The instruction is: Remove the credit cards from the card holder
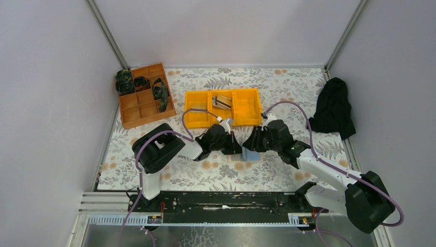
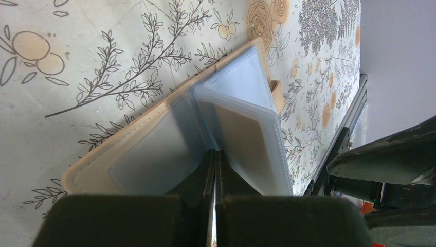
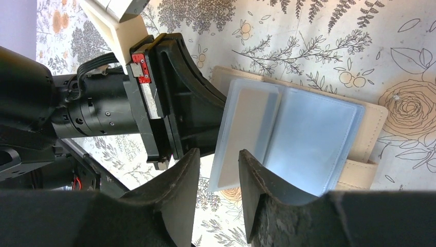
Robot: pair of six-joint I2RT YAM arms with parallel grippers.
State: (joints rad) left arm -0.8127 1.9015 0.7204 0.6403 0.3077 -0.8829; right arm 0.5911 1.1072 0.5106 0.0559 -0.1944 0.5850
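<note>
Card holder (image 1: 250, 153) lies open on the floral table (image 1: 288, 87), near the yellow bin (image 1: 198, 103), with both arms reaching low toward it from either side. Left gripper (image 2: 215, 157) is pinched tight on a clear sleeve page (image 2: 247, 134), standing it up. Right gripper (image 3: 216, 164) is parted, its fingers (image 3: 182, 180) straddling that page's edge. Open tablecloth lies toward the near edge.

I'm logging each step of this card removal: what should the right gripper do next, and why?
Probably close the right gripper on the sleeve standing between its open jaws. The left gripper pinches the card holder at its fold, and that sleeve seems to hold a card, so gripping there should start the pull.
</note>
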